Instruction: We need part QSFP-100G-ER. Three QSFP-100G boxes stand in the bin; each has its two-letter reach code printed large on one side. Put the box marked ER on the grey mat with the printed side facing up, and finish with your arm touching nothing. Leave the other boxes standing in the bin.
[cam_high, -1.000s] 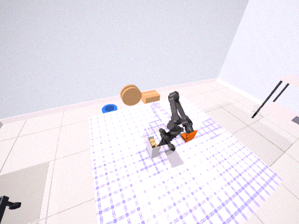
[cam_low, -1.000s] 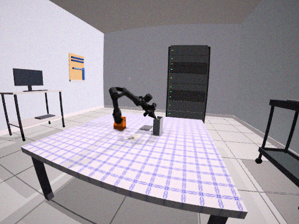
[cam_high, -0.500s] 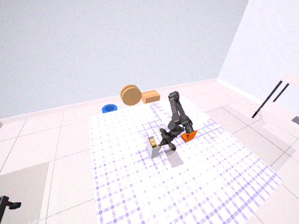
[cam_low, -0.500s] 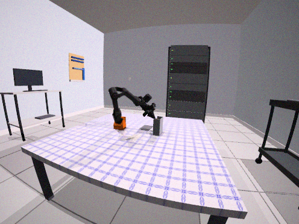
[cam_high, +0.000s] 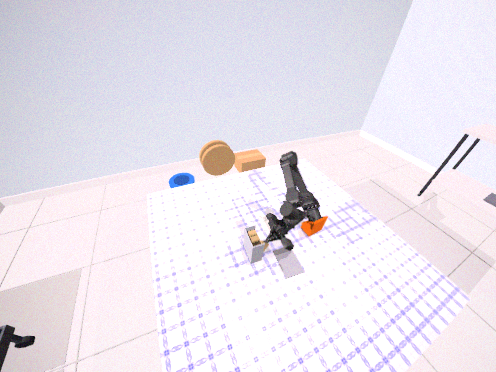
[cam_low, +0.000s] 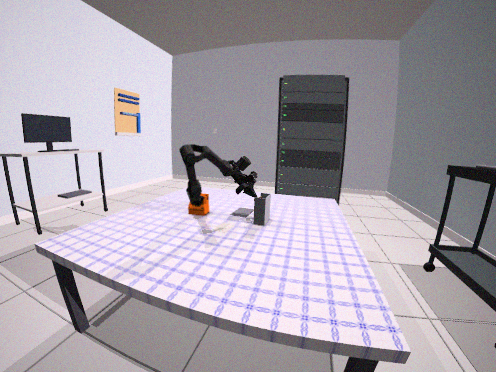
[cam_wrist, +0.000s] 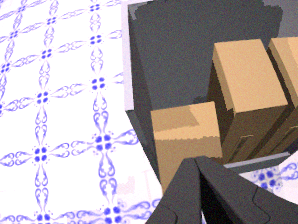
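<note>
Black segmented arm (cam_high: 295, 187) (cam_low: 192, 172) — orange base (cam_high: 316, 228) (cam_low: 200, 211).

We can't read any text, label, brand, number or sign in these views. The faces of the boxes (cam_wrist: 250, 75) that we see from the wrist show us no legible print; we make out faint marks low on a shaded side, too dark to read as letters.
</note>
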